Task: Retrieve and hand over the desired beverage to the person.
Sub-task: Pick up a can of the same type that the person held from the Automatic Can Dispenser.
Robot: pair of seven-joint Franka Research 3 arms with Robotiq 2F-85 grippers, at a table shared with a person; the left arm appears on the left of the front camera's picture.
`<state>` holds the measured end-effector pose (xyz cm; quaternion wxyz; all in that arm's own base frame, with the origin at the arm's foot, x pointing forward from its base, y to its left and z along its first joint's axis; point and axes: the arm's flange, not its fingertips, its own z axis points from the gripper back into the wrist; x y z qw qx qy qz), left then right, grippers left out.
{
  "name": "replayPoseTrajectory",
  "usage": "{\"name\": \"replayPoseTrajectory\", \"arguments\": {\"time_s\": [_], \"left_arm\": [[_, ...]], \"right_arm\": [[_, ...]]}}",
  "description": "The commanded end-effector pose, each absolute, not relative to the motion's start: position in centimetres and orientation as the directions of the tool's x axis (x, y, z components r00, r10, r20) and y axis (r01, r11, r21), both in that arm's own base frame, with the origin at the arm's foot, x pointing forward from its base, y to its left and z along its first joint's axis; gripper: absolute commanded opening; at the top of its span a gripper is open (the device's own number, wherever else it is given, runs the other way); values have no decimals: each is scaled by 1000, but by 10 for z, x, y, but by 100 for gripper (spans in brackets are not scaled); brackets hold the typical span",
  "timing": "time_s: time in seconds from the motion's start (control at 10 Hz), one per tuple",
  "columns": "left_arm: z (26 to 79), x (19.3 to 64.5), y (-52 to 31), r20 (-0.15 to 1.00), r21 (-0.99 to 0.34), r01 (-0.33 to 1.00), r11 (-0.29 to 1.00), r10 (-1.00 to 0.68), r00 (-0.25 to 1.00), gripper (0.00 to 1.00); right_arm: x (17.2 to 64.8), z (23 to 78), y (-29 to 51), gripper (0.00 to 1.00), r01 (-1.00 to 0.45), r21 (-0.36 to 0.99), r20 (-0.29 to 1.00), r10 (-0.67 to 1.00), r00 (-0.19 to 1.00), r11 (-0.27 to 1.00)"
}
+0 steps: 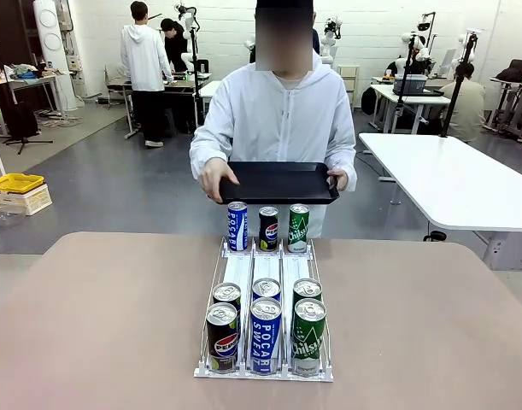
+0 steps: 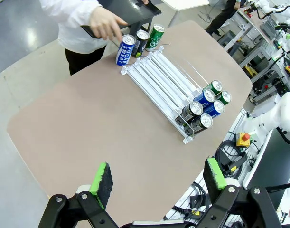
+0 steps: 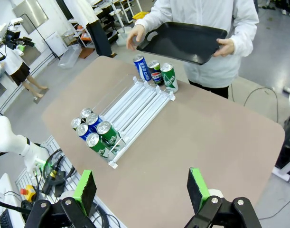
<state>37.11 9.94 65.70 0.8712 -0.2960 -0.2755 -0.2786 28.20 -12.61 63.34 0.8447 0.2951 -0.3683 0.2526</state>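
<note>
While the person (image 1: 282, 120) holds a black tray (image 1: 278, 181) at the far side, the left gripper (image 2: 158, 179) and right gripper (image 3: 141, 189) hang spread wide, empty.

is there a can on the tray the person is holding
No, the black tray the person holds is bare; the nearest cans stand below it at the far end of the rack.
</note>
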Motion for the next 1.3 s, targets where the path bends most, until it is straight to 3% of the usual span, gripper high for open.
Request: {"name": "replayPoseTrajectory", "arguments": {"time_s": [0.0,0.1,0.3,0.4,0.5,0.7,0.9,1.2], "left_arm": [[657,371,99,645,-362,648,670,-322,693,100],[672,363,65,656,-329,727,603,-408,635,100],[664,354,-60,558,-363,830,424,-614,558,100],[659,343,-126,506,-344,812,472,-635,584,100],[655,333,-175,448,-275,697,662,-553,702,100],[630,311,-243,331,-112,510,853,-452,828,100],[590,298,-293,323,28,362,932,-351,879,100],[561,296,-330,300,114,324,939,-344,890,100]], "right_arm": [[285,636,-126,100,-662,318,785,204,586,679],[285,636,-126,100,-662,318,785,204,586,679],[285,636,-126,100,-662,318,785,204,586,679],[285,636,-126,100,-662,318,785,204,586,679],[285,636,-126,100,-662,318,785,204,586,679],[285,636,-126,100,-662,318,785,204,586,679],[285,636,-126,100,-662,318,785,204,586,679],[285,636,-126,100,-662,318,785,204,586,679]]}}
